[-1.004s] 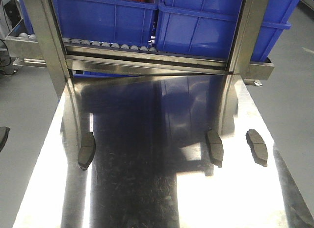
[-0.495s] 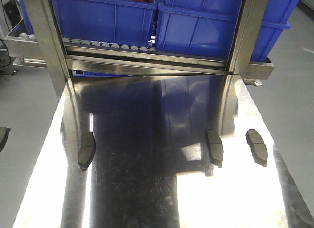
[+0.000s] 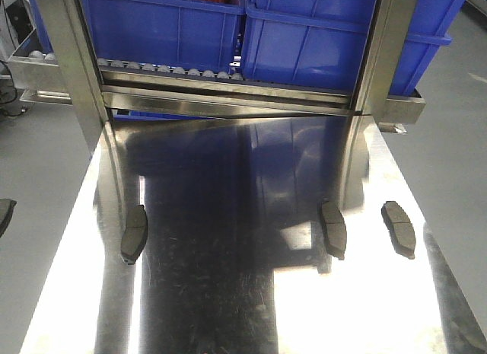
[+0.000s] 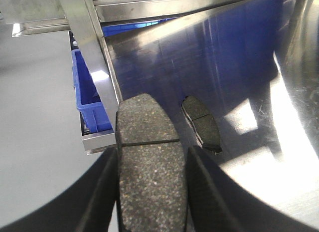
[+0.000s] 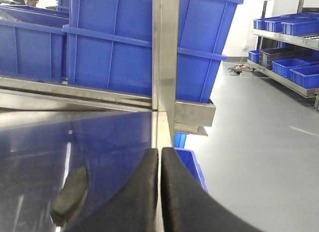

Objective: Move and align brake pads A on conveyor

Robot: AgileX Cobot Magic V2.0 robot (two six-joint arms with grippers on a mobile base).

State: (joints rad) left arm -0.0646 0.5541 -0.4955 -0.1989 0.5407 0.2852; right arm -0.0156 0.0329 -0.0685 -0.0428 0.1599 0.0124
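While the left gripper (image 4: 152,157) is clamped on one of the brake pads, the held pad (image 4: 147,127), between its two black fingers (image 4: 102,192), three other pads lie on the shiny steel tabletop (image 3: 228,308). The held pad has its long axis in line with the fingers and points away from the wrist camera. Its thin groove runs across it just beyond the fingertips, and its rough face is turned toward the camera. It hangs over the grey floor (image 4: 35,117) just off the left edge of the tabletop. On the tabletop, the left pad (image 3: 135,232) lies near the left edge, well in front of the foot of the left steel post (image 3: 76,72). The middle pad (image 3: 333,228) lies well in front of the foot of the right steel post (image 3: 377,57), and the right pad (image 3: 399,228) lies near the right edge. These three make a rough row across the tabletop, the left pad well apart from the other two. Each has its long axis running from the near edge toward the far edge — the left pad leans its far end a little to the right, the other two lean theirs a little to the left. The right gripper (image 5: 159,157) is closed on nothing, its two fingertips pressed together, near the right edge of the tabletop. Behind the far edge stand blue bins (image 3: 167,27) on a steel rack.
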